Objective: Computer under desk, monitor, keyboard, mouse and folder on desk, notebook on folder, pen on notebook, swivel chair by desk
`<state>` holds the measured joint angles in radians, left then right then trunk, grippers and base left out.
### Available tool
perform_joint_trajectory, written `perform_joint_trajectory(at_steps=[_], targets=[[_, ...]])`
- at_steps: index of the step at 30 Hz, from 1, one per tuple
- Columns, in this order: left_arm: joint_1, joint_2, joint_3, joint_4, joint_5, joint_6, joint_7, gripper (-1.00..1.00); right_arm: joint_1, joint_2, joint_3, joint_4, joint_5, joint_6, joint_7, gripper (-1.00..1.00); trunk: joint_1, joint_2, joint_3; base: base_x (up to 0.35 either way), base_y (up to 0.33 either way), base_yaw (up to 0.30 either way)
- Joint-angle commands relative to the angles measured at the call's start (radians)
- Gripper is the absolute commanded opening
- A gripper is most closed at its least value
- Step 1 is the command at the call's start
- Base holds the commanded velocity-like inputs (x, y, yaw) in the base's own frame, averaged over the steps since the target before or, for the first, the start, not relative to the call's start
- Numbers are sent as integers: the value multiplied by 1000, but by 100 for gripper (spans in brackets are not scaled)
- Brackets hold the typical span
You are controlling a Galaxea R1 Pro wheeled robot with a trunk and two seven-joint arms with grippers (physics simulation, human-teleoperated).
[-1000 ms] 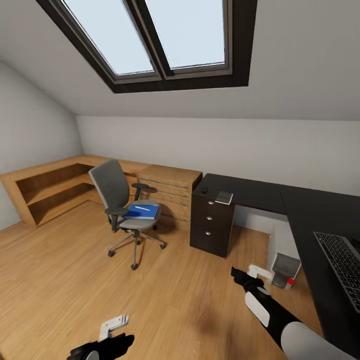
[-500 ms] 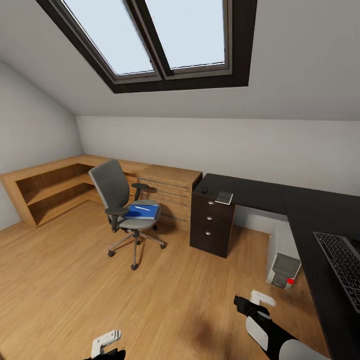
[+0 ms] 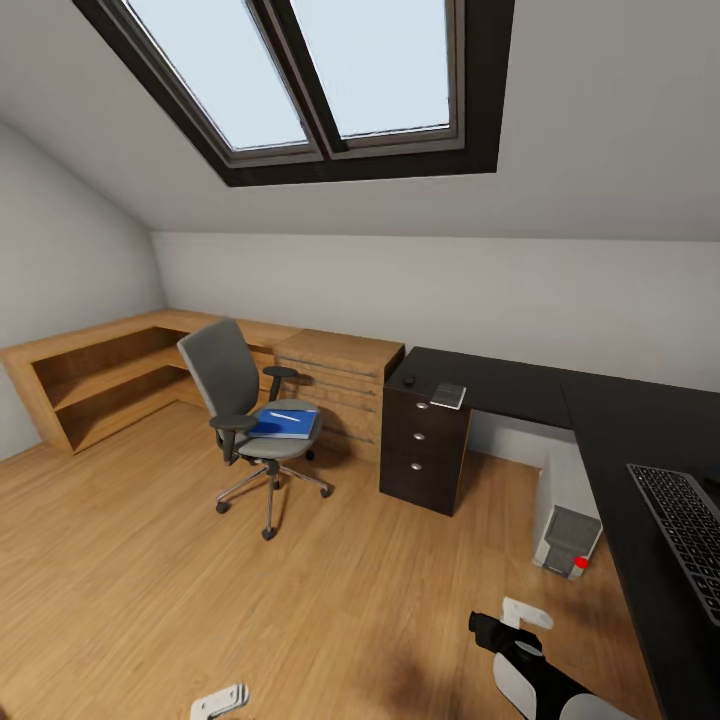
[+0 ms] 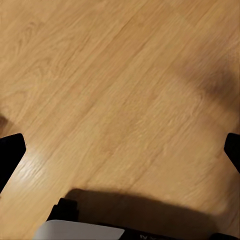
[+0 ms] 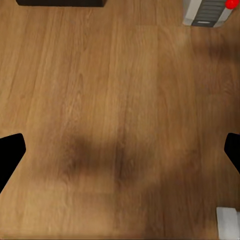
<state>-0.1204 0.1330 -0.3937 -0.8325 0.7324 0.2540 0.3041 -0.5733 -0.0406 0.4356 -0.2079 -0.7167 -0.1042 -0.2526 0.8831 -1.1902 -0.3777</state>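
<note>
Standing on the light wood floor (image 3: 130, 560) in the head view is the swivel chair (image 3: 245, 415), near the low wood shelf units (image 3: 110, 375) and well apart from the desk (image 3: 560, 395). The blue folder (image 3: 287, 423) lies flat on its seat, with a thin pale stick resting on top. A black drawer unit (image 3: 423, 445) is tucked under the desk's near end; the small dark mouse (image 3: 409, 380) and the notebook (image 3: 449, 395) are seen on the desk top above it. The keyboard (image 3: 690, 535) lies on the desk's right wing. The computer (image 3: 568, 540) stands on the floor beneath the desk. The left gripper (image 3: 220, 702) and right gripper (image 3: 512, 622) are held low over the floor.

From the left wrist view, bare floor is seen between the left gripper's dark fingertips (image 4: 10, 155), which are spread wide with nothing between them.

From the right wrist view, the right gripper's fingertips (image 5: 10, 155) are likewise spread apart over the floor, and the computer is caught at the frame's edge.
</note>
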Motion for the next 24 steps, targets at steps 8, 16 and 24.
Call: perform_joint_trajectory(at_steps=[8, 16, 24], targets=[[-1, -1, -18, 16, 9, -14, 9, 100, 1, 14, 9, 1, -4, -3, -5, 100, 0, -1, -1, 0, 0, 0], [-1, -3, -19, 18, 7, -16, 7, 100, 2, 17, 8, 3, -4, -4, -5, 100, 0, -1, -1, 88, 81, 0], [-1, -8, -19, 18, 8, -16, 7, 100, 3, 18, 8, 14, -5, -36, -5, 100, 0, -1, -1, 134, 243, 0]])
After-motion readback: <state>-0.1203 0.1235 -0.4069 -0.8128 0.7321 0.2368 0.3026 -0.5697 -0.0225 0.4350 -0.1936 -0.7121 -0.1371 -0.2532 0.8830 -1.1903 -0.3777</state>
